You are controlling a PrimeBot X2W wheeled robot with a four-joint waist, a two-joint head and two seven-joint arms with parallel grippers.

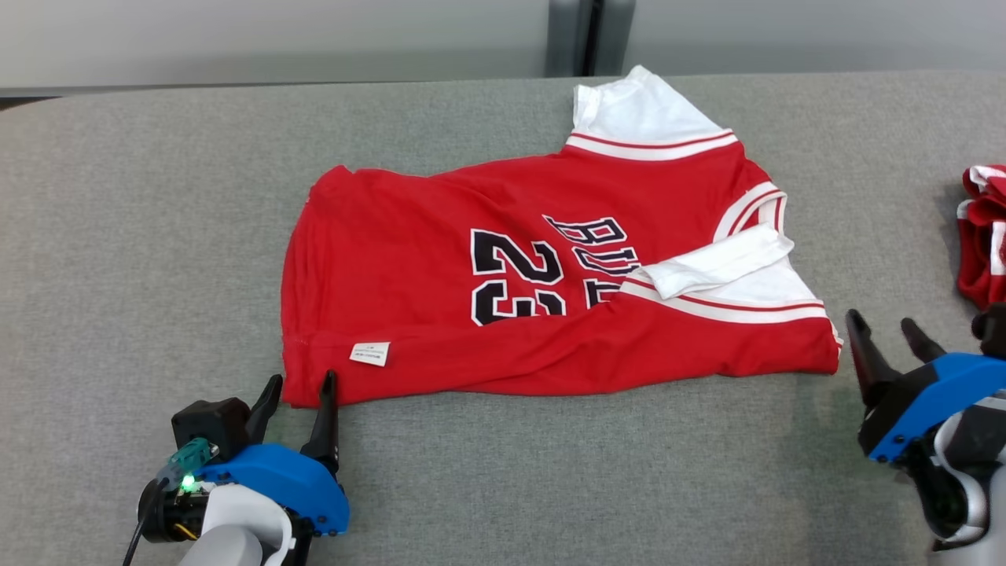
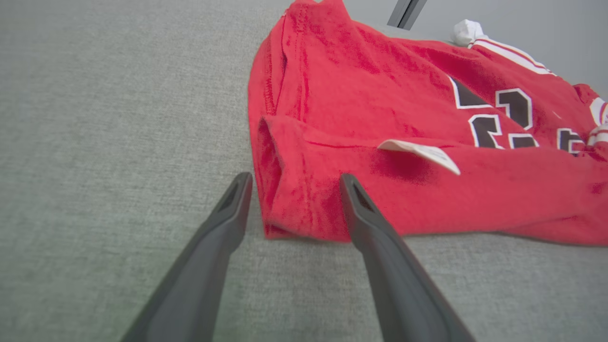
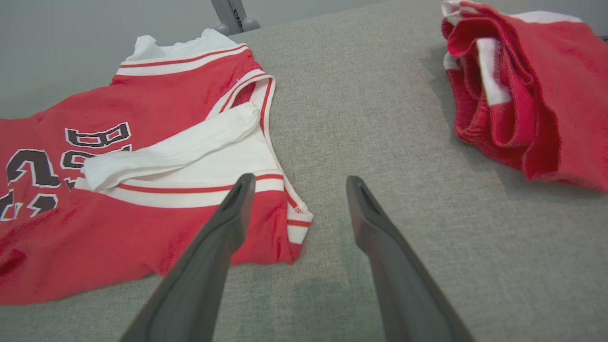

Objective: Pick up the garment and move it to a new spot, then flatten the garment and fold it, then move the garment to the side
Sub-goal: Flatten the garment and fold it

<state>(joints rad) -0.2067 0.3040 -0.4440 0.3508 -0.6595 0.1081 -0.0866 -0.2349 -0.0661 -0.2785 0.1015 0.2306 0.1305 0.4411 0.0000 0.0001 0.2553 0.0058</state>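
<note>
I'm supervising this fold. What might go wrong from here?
The jersey is doubled at its near-left corner; the left jaws may catch one layer.
The white sleeve lies folded across the front and may bunch.
The other red garment lies close beside the right jaws and could get dragged.

A: What's in view that's off-task?
B: Grey fabric tabletop (image 1: 118,236), runs edge to edge. Crumpled red-and-white cloth (image 1: 982,236) lies on it at 3 o'clock, cut off by the frame.
A: Right wrist view?
B: Same cloth at 2 o'clock. Bunched in folds, white stripes showing.
A: Behind the table?
B: Pale grey wall (image 1: 236,39) at 12 o'clock. Grey upright post (image 1: 566,35) with a dark gap, just right of centre.
</note>
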